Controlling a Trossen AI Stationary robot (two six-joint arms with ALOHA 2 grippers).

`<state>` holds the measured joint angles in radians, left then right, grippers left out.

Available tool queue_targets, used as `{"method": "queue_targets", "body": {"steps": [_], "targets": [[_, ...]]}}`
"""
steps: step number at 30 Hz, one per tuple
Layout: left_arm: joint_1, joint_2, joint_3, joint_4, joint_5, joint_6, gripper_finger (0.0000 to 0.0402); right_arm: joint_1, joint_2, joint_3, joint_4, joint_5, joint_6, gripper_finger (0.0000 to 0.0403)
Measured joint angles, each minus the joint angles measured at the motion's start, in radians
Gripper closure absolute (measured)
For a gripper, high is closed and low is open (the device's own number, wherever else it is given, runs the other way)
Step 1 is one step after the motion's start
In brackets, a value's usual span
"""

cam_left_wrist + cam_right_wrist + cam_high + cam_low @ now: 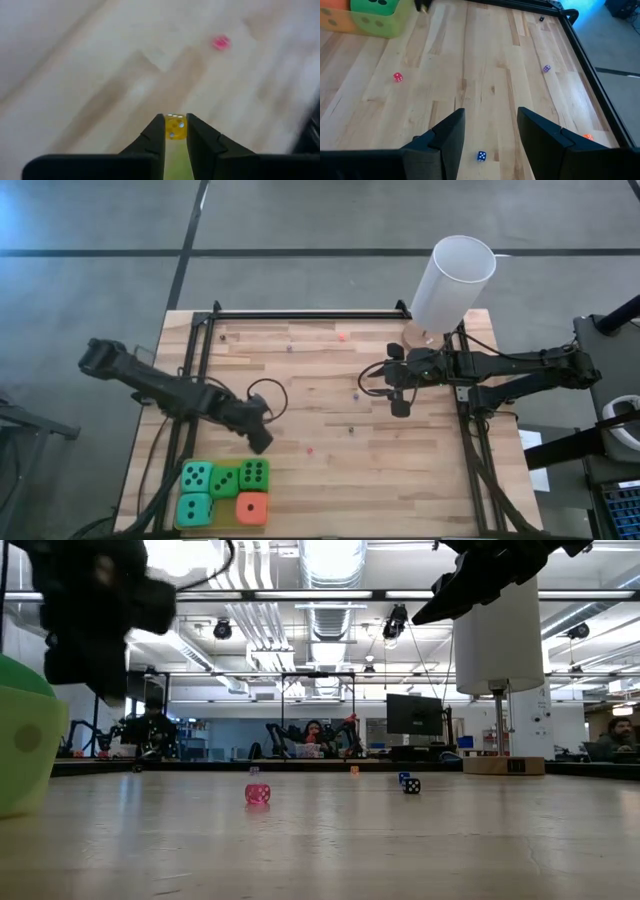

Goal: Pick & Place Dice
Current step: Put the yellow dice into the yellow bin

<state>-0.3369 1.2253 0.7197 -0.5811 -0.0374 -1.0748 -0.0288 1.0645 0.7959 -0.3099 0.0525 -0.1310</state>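
The left gripper (pixel 175 131) pinches a tiny yellow die (pixel 175 126) only at its fingertips, so a jolt could pop it loose; the right gripper (pixel 490 131) hangs wide, empty.

Two dark, jointed arms are seen, each built of black blocky parts with thin black cables looped alongside and tipped with a two-fingered black pincer.

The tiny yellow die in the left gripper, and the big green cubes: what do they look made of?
The tiny yellow die, pinched in the left gripper, looks like translucent hard plastic: light glows through it. The big green cubes look matte and soft, perhaps foam: rounded edges, no shine.
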Motion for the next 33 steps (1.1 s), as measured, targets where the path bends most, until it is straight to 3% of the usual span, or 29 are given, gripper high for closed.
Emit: {"method": "queue_targets", "body": {"steps": [6,18,33], "targets": [[-0.12,-0.076,0.0,0.001,0.024,0.08,0.0344,0.0,0.0,0.0,0.0,0.0,0.0,0.0223],[-0.398,-0.083,0.0,0.06,0.044,0.056,0.0343,0.0,0.0,0.0,0.0,0.0,0.0,0.0223],[-0.519,-0.083,0.0,0.156,0.03,0.051,0.0342,0.0,0.0,0.0,0.0,0.0,0.0,0.0223]]}}
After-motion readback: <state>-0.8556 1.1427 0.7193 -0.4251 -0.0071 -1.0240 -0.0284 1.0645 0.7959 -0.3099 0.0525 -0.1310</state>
